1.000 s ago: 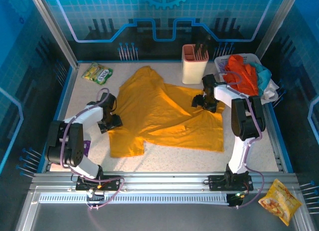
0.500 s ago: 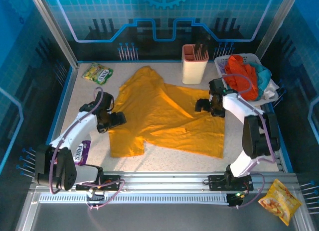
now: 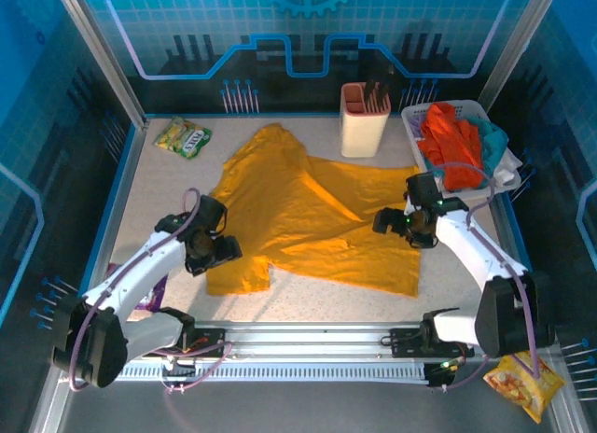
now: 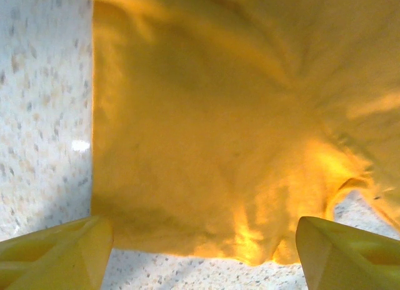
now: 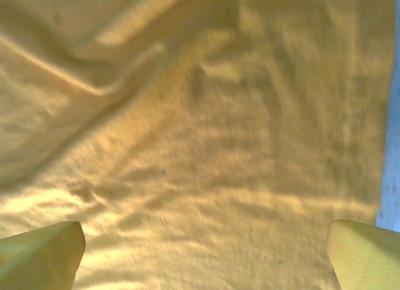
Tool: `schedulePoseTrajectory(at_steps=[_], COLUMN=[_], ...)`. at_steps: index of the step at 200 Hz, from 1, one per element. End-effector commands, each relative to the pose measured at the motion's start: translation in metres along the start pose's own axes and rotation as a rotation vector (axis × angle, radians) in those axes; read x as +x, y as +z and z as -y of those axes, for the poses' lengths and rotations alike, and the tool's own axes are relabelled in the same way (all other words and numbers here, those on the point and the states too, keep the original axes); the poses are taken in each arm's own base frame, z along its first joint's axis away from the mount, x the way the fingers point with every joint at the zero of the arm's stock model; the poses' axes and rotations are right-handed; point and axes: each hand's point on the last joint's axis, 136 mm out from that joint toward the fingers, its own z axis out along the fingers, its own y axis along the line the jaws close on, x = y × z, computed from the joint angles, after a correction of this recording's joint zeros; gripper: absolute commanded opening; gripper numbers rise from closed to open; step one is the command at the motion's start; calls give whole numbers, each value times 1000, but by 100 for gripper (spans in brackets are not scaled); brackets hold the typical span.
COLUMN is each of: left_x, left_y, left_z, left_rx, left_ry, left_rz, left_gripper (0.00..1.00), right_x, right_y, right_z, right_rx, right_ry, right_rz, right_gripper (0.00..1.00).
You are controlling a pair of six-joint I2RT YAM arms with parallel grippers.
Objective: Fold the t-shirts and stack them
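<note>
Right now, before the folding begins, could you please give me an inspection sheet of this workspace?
Surface: speckled white table, largely under cloth.
Job's things: mustard-yellow t-shirt spread out, wrinkled, unfolded; orange-red t-shirt and teal t-shirt heaped in white basket.
Clutter: green-yellow snack packet, far left; cream holder beside basket; orange snack bag beyond the near rail; purple packet, near left.
Pincers: left pincer open, right pincer open, both over the mustard-yellow t-shirt, gripping nothing.
Cables: purple cables along both arms.
Surroundings: blue panelled walls.

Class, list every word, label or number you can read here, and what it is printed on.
No text is readable.
Green-yellow snack packet: print too small and blurred.
Orange snack bag: print blurred.
Purple packet at the table's left edge: mostly covered, unreadable.
</note>
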Motion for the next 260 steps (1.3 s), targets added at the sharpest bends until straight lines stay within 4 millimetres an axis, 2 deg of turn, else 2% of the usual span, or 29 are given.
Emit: schedulePoseTrajectory(at_steps=[1,42,62,116,149,173,193,216,260], left_x=[25,45,47,39,31,23,18,18,19], left_y=[14,19,22,36,42,46,46,48,49], left_z=[-10,-41,-44,-46,-47,-44,-39,-34,-30], left_rx=[-7,-109,-103,-127,-148,-140,-120,-96,-84], left_ry=[-133,-206,-236,-231,-207,-189,-187,-188,-178], left_rz=[-61,-58,-42,-9,18,51,70,62,47], left_gripper=[76,75,75,73,67,62,53,45,36], right_x=[25,40,50,87,93,99,104,107,111], right_y=[0,-8,-8,8,6,11,16,15,16], right_z=[10,44,50,59,74,75,70,64,56], right_rx=[-3,163,173,153,224,225,201,195,252], right_ry=[94,147,186,280,301,304,306,302,267], right_rz=[-60,-88,-96,-151,-138,-165,-196,-197,-208], right_gripper=[98,89,85,80,78,76,74,70,64])
